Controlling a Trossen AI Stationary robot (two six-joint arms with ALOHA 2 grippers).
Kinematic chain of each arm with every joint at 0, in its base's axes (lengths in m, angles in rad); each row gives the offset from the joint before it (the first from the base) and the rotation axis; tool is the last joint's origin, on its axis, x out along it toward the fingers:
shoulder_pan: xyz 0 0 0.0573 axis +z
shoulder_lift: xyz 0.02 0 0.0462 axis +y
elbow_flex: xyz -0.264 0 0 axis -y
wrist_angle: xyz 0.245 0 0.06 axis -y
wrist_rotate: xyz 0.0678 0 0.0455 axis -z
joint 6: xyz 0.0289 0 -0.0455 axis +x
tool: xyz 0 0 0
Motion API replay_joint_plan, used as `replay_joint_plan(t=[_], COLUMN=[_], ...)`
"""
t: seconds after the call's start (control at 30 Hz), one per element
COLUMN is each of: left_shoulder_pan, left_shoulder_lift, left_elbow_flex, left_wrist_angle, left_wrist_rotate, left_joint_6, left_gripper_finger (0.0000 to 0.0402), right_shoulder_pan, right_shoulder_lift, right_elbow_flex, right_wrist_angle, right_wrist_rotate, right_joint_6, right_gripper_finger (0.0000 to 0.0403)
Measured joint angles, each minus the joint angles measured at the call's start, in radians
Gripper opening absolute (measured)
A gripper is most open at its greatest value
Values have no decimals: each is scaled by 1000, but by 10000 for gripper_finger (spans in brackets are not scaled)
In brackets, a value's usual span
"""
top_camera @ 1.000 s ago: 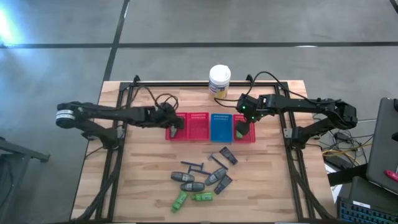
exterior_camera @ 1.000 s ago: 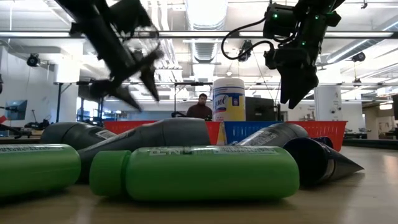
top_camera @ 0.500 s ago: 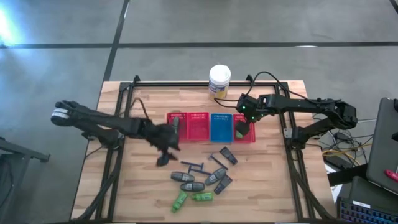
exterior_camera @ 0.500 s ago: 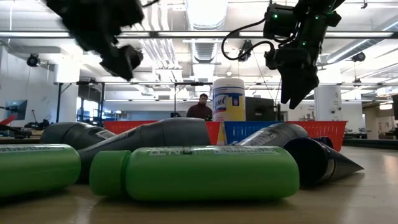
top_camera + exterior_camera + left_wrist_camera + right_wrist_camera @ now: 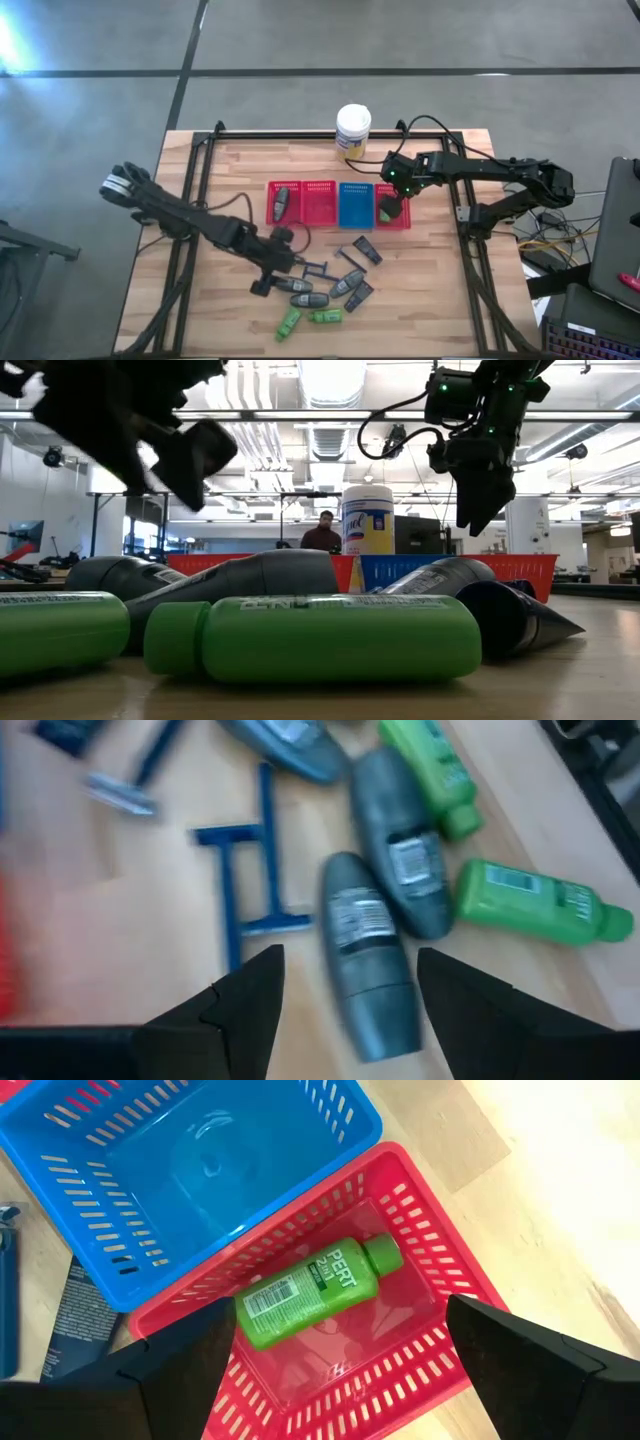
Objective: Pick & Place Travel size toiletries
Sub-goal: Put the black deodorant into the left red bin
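My left claw point(image 5: 345, 995) hung open and empty over the grey tubes point(image 5: 370, 955); my right claw point(image 5: 335, 1345) gaped empty above a green bottle point(image 5: 315, 1290) in the red basket point(image 5: 440, 1275).

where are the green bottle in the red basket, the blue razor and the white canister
green bottle point(image 5: 312, 1288): right wrist view, on its label, lying in the red basket.
blue razor point(image 5: 250, 885): left wrist view, on the handle near the head.
white canister point(image 5: 353, 128): high view, on its lid at the table's far edge.
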Motion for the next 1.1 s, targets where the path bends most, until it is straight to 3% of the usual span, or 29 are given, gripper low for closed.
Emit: replay_joint_plan(t=[0.2,0.4,0.57,0.9,1.1], left_shoulder_pan=[-53,-53,-58,-62,-62], left_shoulder_lift=[133,152,190,246,261], left_elbow_flex=[65,87,87,87,85], left_wrist_angle=[-41,-37,-46,-54,-58], left_wrist_rotate=[5,-52,-33,-41,-32], left_joint_6=[-27,-104,-180,-212,-217], left_gripper_finger=[234,234,238,309,309], right_shoulder_pan=[0,0,0,0,0], right_shoulder_lift=[0,0,0,-1,-1], right_elbow_flex=[-1,-6,-13,-49,-71], right_wrist_angle=[-4,-4,-4,-4,-5], right_wrist_rotate=[0,0,0,0,0], right_joint_6=[-12,-45,-60,-79,-78], right_gripper_finger=[359,359,359,359,359])
